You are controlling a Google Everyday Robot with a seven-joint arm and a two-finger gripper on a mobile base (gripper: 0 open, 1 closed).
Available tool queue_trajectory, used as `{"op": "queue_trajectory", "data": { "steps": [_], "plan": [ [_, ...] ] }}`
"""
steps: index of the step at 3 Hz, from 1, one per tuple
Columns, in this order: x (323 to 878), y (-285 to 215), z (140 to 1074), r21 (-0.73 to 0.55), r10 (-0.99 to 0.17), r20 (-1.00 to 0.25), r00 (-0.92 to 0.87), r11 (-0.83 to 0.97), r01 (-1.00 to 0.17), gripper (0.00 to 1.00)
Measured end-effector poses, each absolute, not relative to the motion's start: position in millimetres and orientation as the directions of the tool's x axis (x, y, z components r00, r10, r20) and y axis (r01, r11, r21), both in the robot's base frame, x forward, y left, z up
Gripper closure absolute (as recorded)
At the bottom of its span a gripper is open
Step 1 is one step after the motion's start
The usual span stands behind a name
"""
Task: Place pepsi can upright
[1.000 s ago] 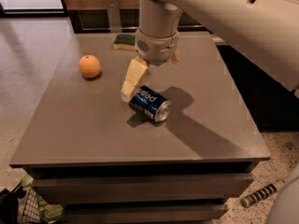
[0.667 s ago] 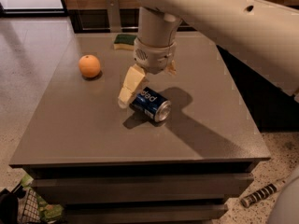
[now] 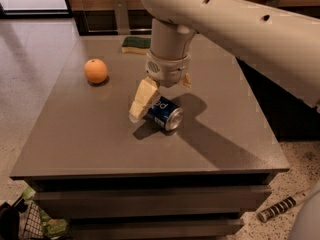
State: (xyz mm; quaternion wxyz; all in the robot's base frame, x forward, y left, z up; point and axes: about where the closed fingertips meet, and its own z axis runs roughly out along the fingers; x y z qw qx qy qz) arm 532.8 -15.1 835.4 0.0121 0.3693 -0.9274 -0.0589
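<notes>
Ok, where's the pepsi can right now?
The pepsi can lies on its side near the middle of the table, right of the orange; the open hand hovers just above it.

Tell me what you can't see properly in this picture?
Camera view:
The claw, open over the can on the table: far finger mostly hidden behind the wrist.
The can: lettering partly covered by the near finger; contact unclear.
The arm: cut off by top and right edges.
The floor clutter, bottom left: cut off by the edge.
</notes>
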Motion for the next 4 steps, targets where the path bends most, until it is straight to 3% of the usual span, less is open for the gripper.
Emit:
{"op": "queue_trajectory", "data": {
  "steps": [4],
  "plan": [
    [534.5,-3.7,829.7,0.122,-0.695,-0.043,-0.718,0.709,-0.694,0.95]
  ]
}}
